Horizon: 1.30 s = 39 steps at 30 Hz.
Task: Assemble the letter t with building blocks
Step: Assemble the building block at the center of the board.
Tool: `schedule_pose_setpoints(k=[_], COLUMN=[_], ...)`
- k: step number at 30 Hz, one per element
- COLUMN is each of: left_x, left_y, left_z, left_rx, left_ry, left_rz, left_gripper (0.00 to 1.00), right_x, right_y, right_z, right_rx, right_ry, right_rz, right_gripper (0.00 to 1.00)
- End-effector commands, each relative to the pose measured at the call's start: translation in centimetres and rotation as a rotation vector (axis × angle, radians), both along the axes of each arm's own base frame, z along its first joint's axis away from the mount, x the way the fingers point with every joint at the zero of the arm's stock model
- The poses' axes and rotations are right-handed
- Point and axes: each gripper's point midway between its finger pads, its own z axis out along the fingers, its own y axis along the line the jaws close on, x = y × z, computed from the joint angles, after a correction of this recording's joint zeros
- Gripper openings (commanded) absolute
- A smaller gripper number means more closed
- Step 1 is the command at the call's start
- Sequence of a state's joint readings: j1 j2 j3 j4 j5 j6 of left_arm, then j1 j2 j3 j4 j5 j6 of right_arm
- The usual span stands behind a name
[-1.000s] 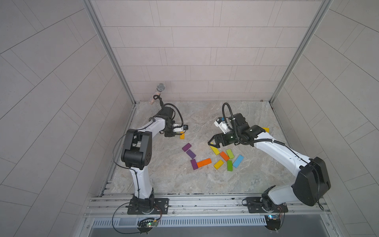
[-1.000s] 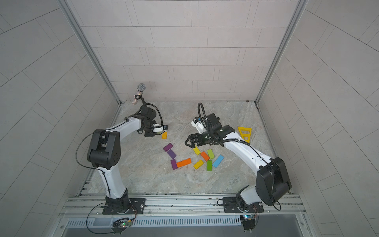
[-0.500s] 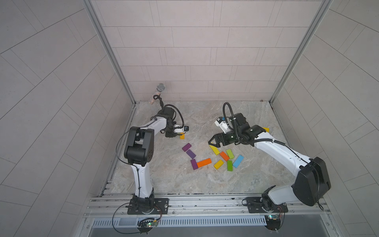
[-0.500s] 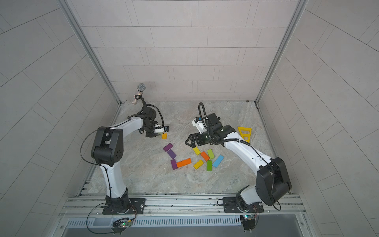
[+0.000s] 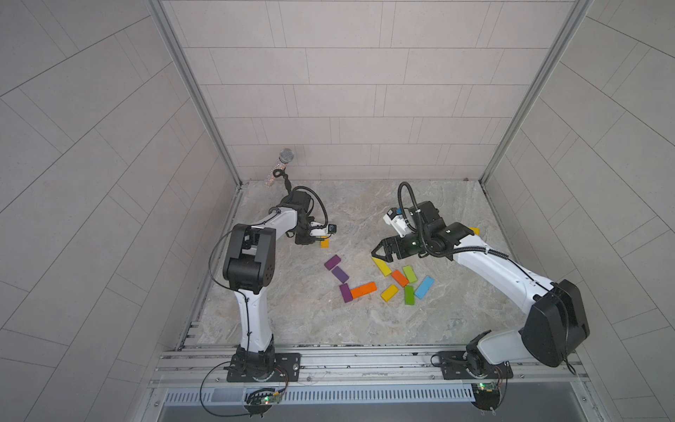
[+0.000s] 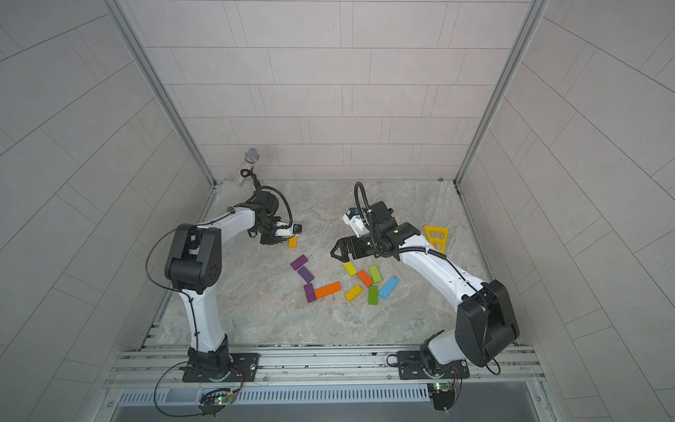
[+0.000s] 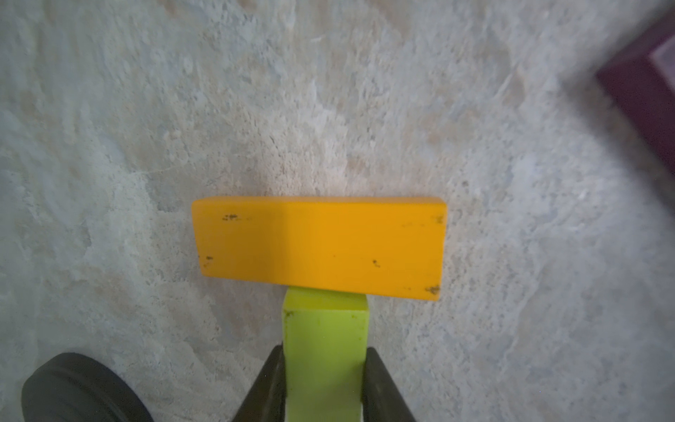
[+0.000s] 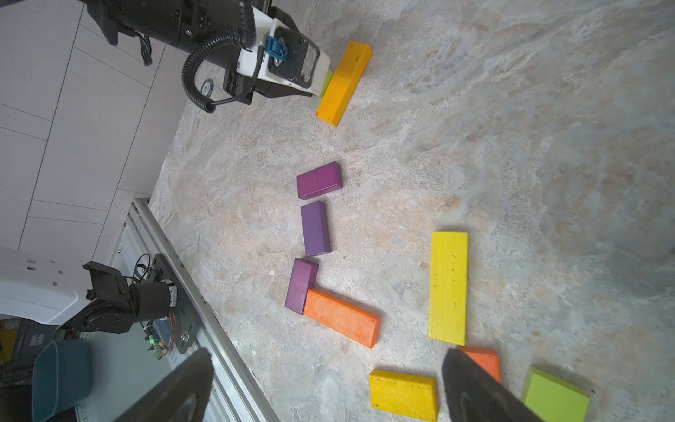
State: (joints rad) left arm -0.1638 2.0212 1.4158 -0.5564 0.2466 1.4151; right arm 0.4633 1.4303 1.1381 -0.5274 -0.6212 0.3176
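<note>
Building blocks [image 6: 323, 290] all lie flat in the mid part of the table [image 5: 292, 321]. L to R:

- The left claw [image 7: 325, 361] is clamped on the held lime block [image 7: 325, 339], far-left of the group. Fingers [image 7: 270, 380] sit on its long sides, so its long axis runs along the claw, pointing right in both top views.
- Its end meets the mid of the amber block [image 7: 321, 244] long side and looks touching. The amber long axis is at a right angle to it.
- 3 purples sit in a loose column. The far purple block [image 5: 332, 262] is tilted up-right and the mid purple block [image 5: 340, 274] down-right.
- The near purple block [image 5: 345, 292] runs approx near-far and touches the left end of the long orange block [image 5: 363, 289]. That one's axis is approx left-right, so the pair makes an L.
- A tight cluster follows: long yellow block [image 5: 381, 266] diagonal, small yellow block [image 5: 389, 292], short orange block [image 5: 399, 278] diagonal, loose lime block [image 5: 410, 274], dark green block [image 5: 409, 295] near-far, blue block [image 5: 424, 286] up-right.
- The right claw [image 5: 378, 253] is spread wide and empty. It points left, above the long yellow block's far end.
- A yellow frame [image 6: 436, 237] sits behind the right arm.
</note>
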Motion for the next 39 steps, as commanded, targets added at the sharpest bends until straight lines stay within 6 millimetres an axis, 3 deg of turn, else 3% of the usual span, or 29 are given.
schedule_pose_setpoints(k=[1,26,39], left_x=[-0.13,-0.11,-0.35], left_y=[0.0,-0.39,-0.52], left_z=[-0.52,-1.19,-1.19], left_rx=[-0.007,-0.037,-0.049], left_ry=[0.017,0.027,0.033], left_rz=[-0.019,0.017,0.031], left_gripper=[0.17,0.3,0.47], right_x=[0.01,0.02,0.01], right_y=[-0.15,-0.39,-0.35], right_z=[0.04,-0.1,-0.18], right_rx=[-0.001,0.002,0.006], right_ry=[-0.008,-0.002,0.002], right_rz=[0.005,0.002,0.006], right_gripper=[1.0,1.0,1.0])
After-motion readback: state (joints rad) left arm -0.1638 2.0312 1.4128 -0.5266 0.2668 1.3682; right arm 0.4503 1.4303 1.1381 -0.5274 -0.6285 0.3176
